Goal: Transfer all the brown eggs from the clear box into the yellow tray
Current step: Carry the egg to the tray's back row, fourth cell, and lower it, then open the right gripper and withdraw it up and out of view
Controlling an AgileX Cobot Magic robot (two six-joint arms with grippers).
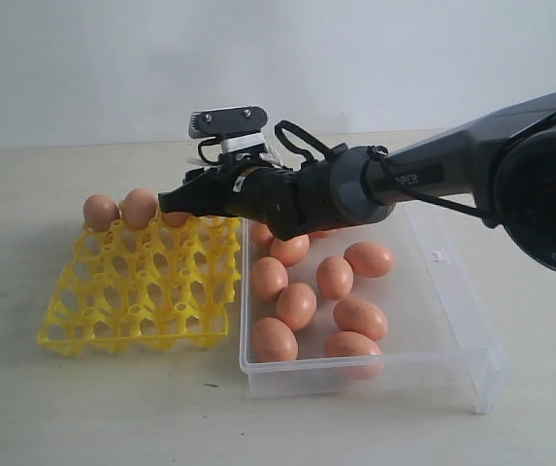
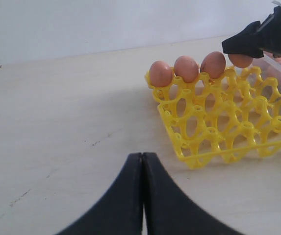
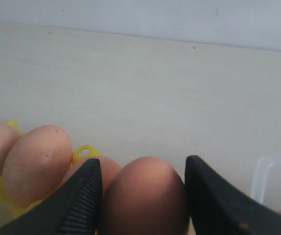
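Observation:
My right gripper [image 1: 176, 202] reaches across to the back row of the yellow tray [image 1: 142, 291]. It is shut on a brown egg [image 3: 145, 196] that fills the gap between its two black fingers [image 3: 84, 191]. From the left wrist view that egg [image 2: 241, 60] hangs at the tray's [image 2: 214, 156] back edge, beside three eggs seated in a row [image 2: 186, 68]. Several more brown eggs [image 1: 296, 305] lie loose in the clear box [image 1: 375, 374]. My left gripper [image 2: 142, 155] is shut and empty, well above the table in front of the tray. It is out of the exterior view.
The clear box sits right against the tray's right side, with a small latch tab [image 1: 439, 257] on its far wall. My right arm [image 1: 433, 175] stretches over the box from the right. Bare table [image 2: 57, 122] lies left of the tray.

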